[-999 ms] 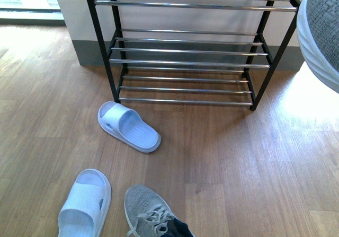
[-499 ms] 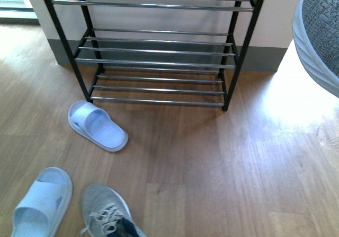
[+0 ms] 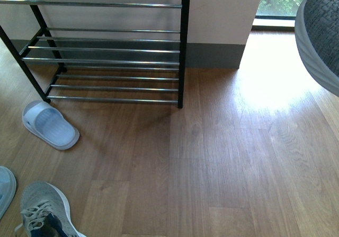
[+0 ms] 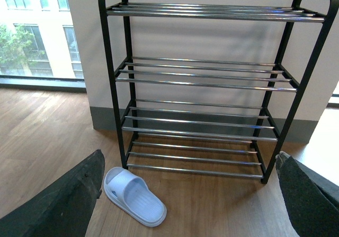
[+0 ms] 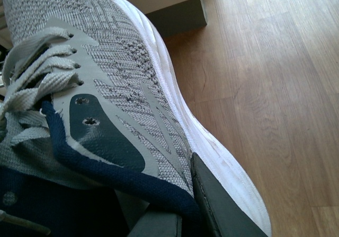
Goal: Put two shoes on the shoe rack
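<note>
Sneaker (image 5: 122,78), grey knit, white sole, navy lining: grasped at the collar by the right claw (image 5: 183,218), which is clenched with one finger outside the side wall and one inside. In the front view it hangs at the upper right (image 3: 323,30), above the wooden floor (image 3: 222,168) and well apart from the shoe rack (image 3: 183,46). The rack has black uprights and chrome rods and stands against the wall. The left claw (image 4: 188,194) is released, fingers spread wide, facing the rack. One pale blue slide sandal (image 3: 50,125) lies on the floor just before the lowest tier, near the rack's left foot. The second sneaker (image 3: 45,210) and the edge of a second sandal (image 3: 4,186) lie side by side on the floor, nearer the robot, at the left.
</note>
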### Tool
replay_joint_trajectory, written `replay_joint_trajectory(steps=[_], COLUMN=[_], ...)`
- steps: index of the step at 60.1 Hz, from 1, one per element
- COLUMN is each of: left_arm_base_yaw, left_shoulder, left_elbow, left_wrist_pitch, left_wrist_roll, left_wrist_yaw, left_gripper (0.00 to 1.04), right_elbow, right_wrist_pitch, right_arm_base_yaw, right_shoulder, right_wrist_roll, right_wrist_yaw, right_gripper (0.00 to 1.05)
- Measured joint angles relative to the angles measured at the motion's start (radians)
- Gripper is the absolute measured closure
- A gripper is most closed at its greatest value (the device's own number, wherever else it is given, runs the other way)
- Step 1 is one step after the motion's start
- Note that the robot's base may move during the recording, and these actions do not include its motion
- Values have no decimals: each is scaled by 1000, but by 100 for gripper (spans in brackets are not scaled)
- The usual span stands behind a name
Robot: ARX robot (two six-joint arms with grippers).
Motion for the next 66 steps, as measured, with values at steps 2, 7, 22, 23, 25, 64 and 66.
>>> replay_joint_trajectory(steps=[2, 7, 22, 23, 25, 64, 66], left_arm_base_yaw=[0, 0, -124, -138, -180, -565, -562], left_shoulder=[0, 0, 137, 158, 226, 1959, 2005], left_elbow=[0, 0, 76, 82, 97, 472, 486], left_wrist_pitch=[0, 0, -191, -204, -225, 303, 303], left_wrist_roll=[0, 0, -154, -170, -227, -1078, -1081], left_wrist_yaw=[0, -1, -327, -357, -433, -360, -358], left_gripper=[9, 9, 9, 9, 9, 9, 9], right_elbow=[0, 0, 0, 0, 0, 0, 0], right_wrist_pitch=[0, 0, 0, 0, 0, 0, 0], right_arm_base_yaw=[0, 0, 0, 0, 0, 1, 1], right_shoulder=[0, 0, 0, 0, 0, 0, 0], right_wrist_roll=[0, 0, 0, 0, 0, 0, 0], right_wrist_yaw=[0, -2, -2, -2, -2, -2, -2], right_gripper=[103, 103, 103, 103, 103, 103, 103])
